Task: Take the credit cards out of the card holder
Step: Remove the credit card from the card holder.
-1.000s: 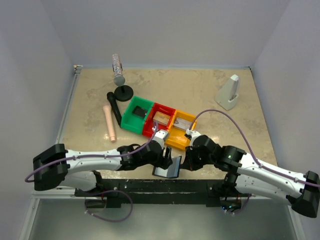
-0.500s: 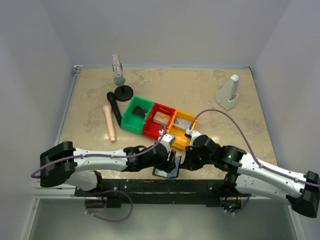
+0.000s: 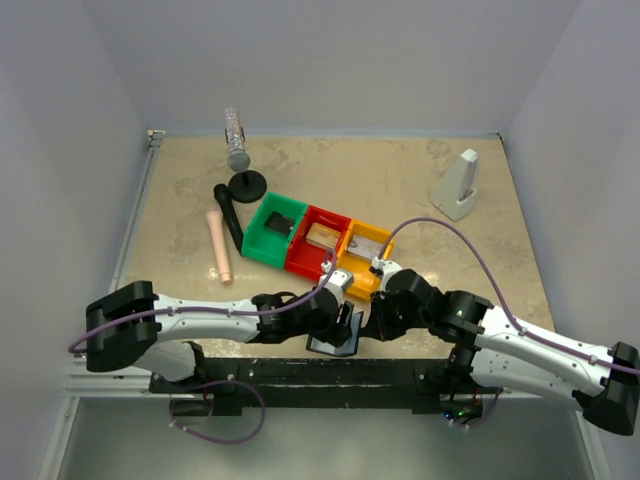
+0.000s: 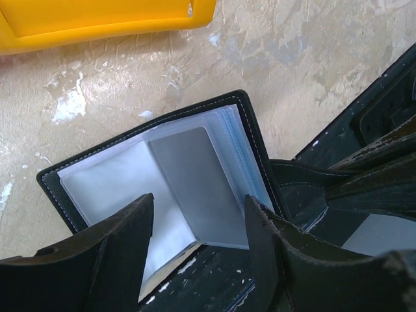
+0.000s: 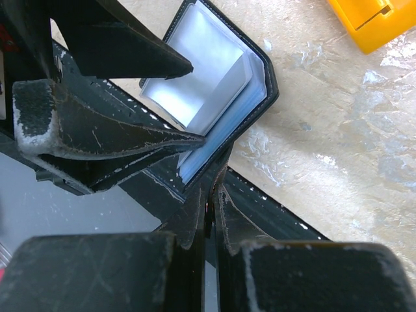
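Left pincer: My left gripper (image 3: pixel 345 320) is spread wide. In my left wrist view (image 4: pixel 198 214) its two black fingers (image 4: pixel 127 240) hang just over the open inside of the holder. I see nothing between them.

Right pincer: My right gripper (image 3: pixel 372 322) is pressed together. In my right wrist view (image 5: pixel 211 195) it pinches the thin black edge of the holder's cover.

Card holder: The card holder (image 3: pixel 335 335) is at the near edge of the table (image 3: pixel 400 190), just in front of the yellow bin. It sits between my two grippers. It is open like a book, and one flap tilts up. My left wrist view (image 4: pixel 175 188) shows a black rim with pale stitching and shiny grey-blue panels inside. My right wrist view (image 5: pixel 214 78) shows clear sleeves stacked at the fold.

Cards: I see a pale flat sheet in the inner pocket. I cannot tell if it is a card or only a sleeve.

Bins: The green bin (image 3: pixel 272 230), red bin (image 3: pixel 318 242) and yellow bin (image 3: pixel 362 262) stand side by side in a slanted row. They touch each other. The yellow one is nearest the holder. Something lies in the red and yellow bins, but it is too small for me to name.

Other things: A pink stick (image 3: pixel 219 245) lies left of the bins. A black stand (image 3: pixel 246 183) with a grey tube on it is farther back. A white wedge (image 3: pixel 458 187) sits far right, well apart from the rest.
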Controlling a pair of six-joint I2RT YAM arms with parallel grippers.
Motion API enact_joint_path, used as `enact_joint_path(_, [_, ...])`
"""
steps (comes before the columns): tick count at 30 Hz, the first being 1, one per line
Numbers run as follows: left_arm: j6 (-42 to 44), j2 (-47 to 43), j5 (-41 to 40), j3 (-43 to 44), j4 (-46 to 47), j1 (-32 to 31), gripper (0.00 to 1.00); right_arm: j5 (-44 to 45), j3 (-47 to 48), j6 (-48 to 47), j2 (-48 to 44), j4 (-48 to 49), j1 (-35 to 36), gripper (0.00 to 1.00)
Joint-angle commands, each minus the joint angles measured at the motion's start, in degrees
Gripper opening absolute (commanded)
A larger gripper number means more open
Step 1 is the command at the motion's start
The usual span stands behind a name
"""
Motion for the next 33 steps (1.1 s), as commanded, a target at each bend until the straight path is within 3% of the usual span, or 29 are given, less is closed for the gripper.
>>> enact_joint_path(1, [-0.1,0.2,-0.3,1.8,0.2,-0.5,0.60,1.6,2.4,-0.7,0.0,0.4,0.4,0.00])
enact_joint_path(23, [-1.7,-6.0,-9.4,-0.5,-6.1,-0.4,0.60,1.9,1.8,-0.7,-0.5,0.3,0.4,0.00])
enact_joint_path(33, [-2.4,-7.4,-9.6,-2.1,-5.5,0.0,0.60,2.1,1.1,-0.5,-0.8,0.3,0.4,0.00])
